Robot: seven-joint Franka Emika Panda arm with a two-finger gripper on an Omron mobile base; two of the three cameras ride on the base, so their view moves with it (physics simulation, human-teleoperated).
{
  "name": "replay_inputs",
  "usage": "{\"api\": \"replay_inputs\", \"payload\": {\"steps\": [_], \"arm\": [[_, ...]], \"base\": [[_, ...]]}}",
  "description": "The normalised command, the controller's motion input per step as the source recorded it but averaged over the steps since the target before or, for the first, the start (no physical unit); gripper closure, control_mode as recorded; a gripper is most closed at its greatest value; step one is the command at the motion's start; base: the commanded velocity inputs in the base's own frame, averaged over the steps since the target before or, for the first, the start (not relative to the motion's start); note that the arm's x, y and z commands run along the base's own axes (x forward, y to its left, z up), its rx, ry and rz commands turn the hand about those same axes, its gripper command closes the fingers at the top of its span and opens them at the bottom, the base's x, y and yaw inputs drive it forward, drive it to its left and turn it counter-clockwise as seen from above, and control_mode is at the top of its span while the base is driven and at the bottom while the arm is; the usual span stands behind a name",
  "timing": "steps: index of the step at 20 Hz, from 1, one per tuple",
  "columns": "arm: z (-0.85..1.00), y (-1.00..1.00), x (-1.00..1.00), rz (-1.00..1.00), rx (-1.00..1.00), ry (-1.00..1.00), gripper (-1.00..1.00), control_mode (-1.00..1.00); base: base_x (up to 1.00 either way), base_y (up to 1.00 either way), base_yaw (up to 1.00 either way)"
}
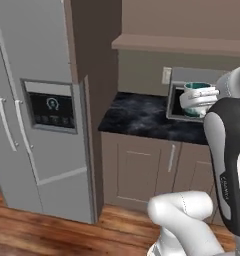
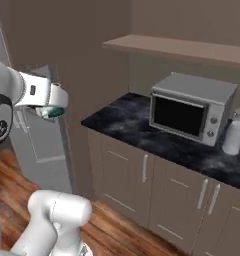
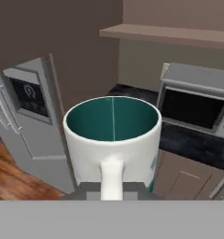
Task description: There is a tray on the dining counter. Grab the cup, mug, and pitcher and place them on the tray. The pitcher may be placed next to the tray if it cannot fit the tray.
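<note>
Your hand (image 3: 112,189) is pinched on the mug (image 3: 112,135) by its handle — held up in the air. Behind it you see the fridge (image 1: 37,110) and the microwave (image 2: 192,107) on the black tabletop (image 2: 127,122).

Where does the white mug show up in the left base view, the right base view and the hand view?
Left base view: the mug is at upper right, held up in front of the microwave.
Right base view: it sits at the left edge, mid-height, at the end of the arm, mostly hidden, just a teal bit.
Hand view: centre, close up, handle toward the camera.
Shared landmark: the microwave on the black worktop.
</note>
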Motion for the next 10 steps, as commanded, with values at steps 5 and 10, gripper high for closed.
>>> {"api": "replay_inputs", "payload": {"steps": [5, 10], "arm": [[0.0, 0.0, 0.0, 0.0, 0.0, 0.0, 1.0, 1.0], [0.0, 0.0, 0.0, 0.0, 0.0, 0.0, 1.0, 1.0]], "base": [[-0.33, -0.01, 0.88], [-0.35, 0.0, 0.94]]}}
